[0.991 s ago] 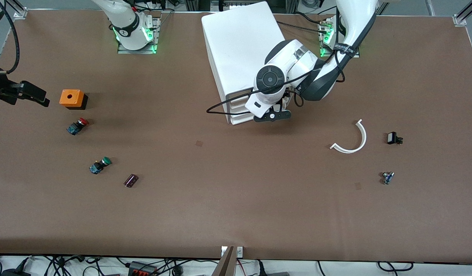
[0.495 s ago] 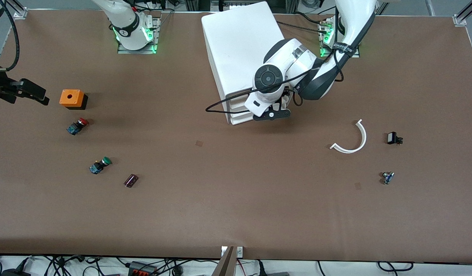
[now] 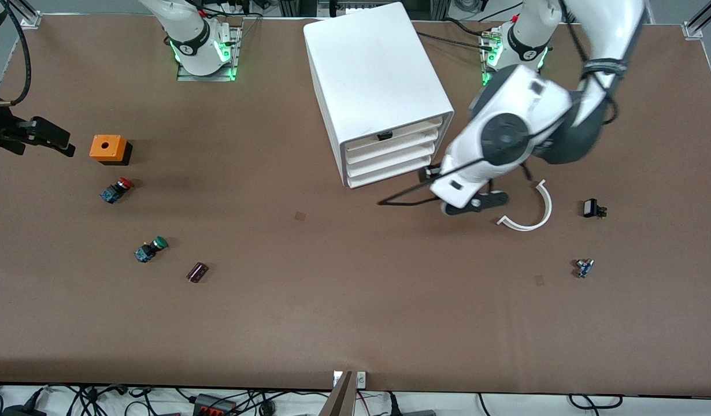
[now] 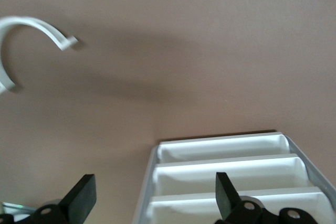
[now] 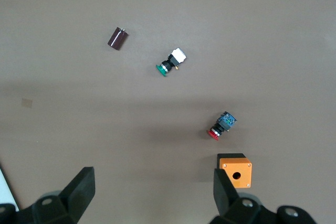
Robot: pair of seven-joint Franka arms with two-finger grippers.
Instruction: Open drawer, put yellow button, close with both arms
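**Top drawer looks shut; both grippers empty**

The left gripper hangs wide open over the table, between the cabinet and a white curved strip. The right gripper, also open and holding nothing, waits at the table's edge near an orange box. The drawer seems closed. The yellow button cannot be found. To open the drawer well, the gripper should probably take the middle of its front and pull straight, so that the cabinet does not slide.
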